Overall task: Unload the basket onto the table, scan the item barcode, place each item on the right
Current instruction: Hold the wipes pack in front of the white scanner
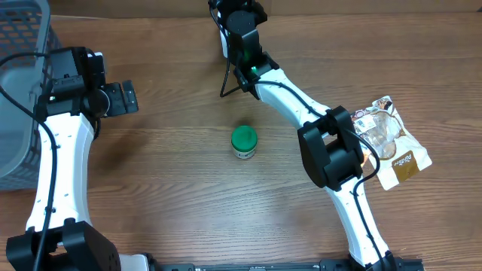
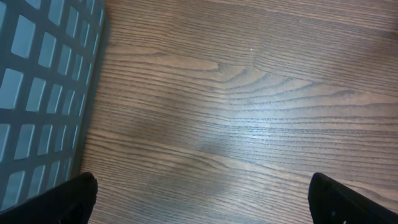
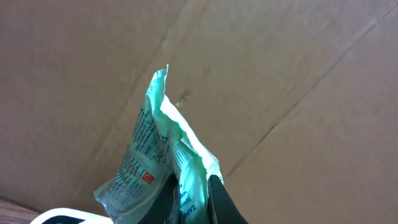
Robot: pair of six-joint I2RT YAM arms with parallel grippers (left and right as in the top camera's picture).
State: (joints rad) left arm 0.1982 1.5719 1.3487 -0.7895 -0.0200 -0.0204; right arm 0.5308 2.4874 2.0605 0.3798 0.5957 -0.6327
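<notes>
My right gripper (image 3: 189, 190) is shut on a pale green plastic packet (image 3: 152, 149) with printed text and a small red square. The packet stands upright between the dark fingers (image 3: 219, 202), in front of a brown cardboard wall. From overhead, the right gripper (image 1: 239, 30) is stretched to the table's far edge, and the arm hides most of the packet. Far to the left, my left gripper (image 1: 124, 98) is wide open over bare wood; its fingertips (image 2: 78, 199) hold nothing. No barcode shows clearly.
A green-lidded jar (image 1: 243, 141) stands mid-table. A brown and white snack bag (image 1: 393, 143) lies at the right. A grey mesh basket (image 1: 19, 90) sits at the left edge, close beside the left gripper (image 2: 202, 199). A thin black cable hangs off the right arm.
</notes>
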